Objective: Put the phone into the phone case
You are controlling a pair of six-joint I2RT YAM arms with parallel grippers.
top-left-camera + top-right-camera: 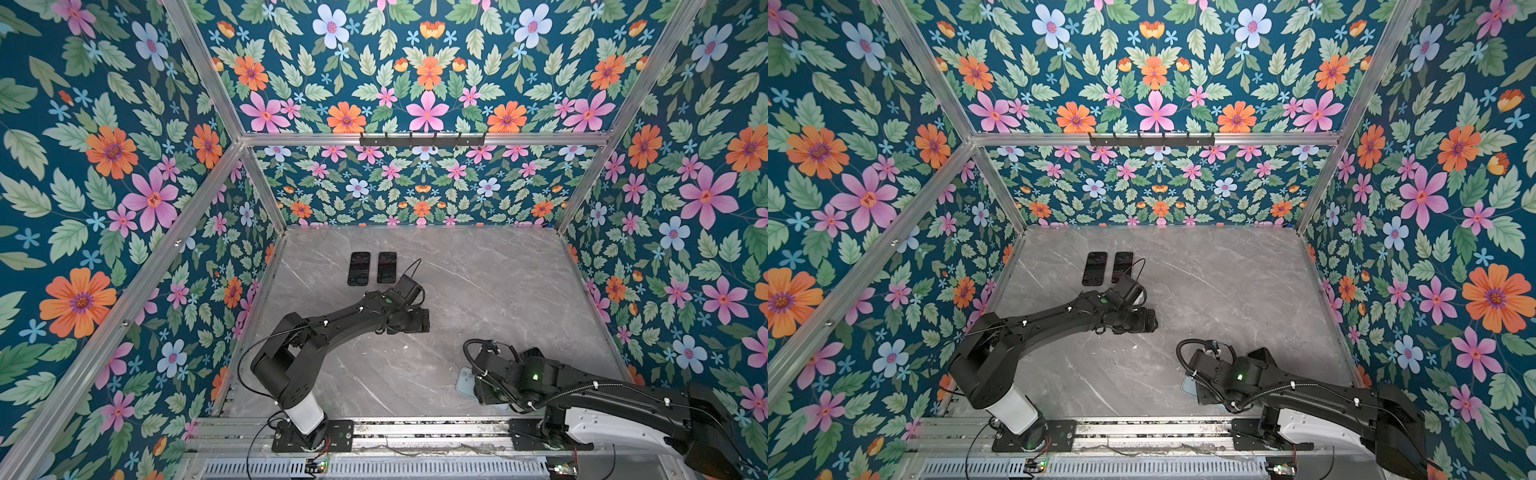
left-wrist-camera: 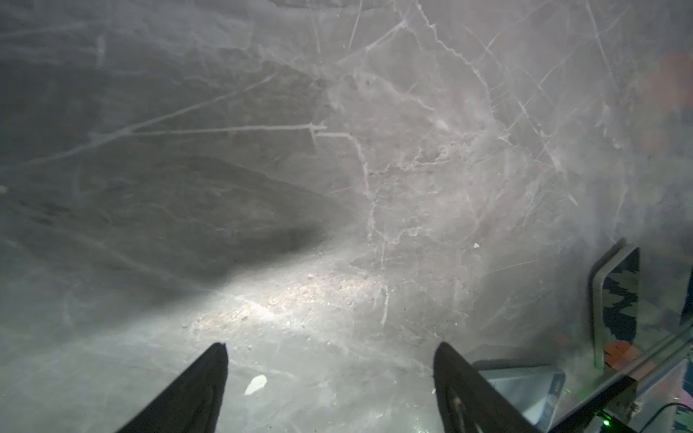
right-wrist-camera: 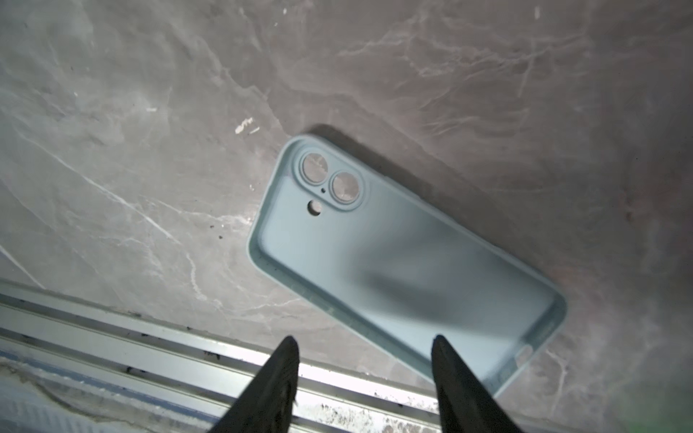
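As phone case (image 3: 408, 262) lies long axis diagonal, camera end leftward, right gripper (image 3: 362, 339), left gripper (image 2: 330, 346) spread.

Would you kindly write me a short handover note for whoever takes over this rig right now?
Left tool: open, empty, above a bare part of the grey marble-look table.
Right tool: open, holding nothing; its jaws straddle one long rim of the light blue matte phone case.
Case: flat near the table's front edge, hollow side up, empty.
Phones: a glossy black rectangular phone and a second black phone lie side by side at the far left, neither gripped.
Done: nothing yet.
Left: pick up a phone, bring it to the case, press it in.
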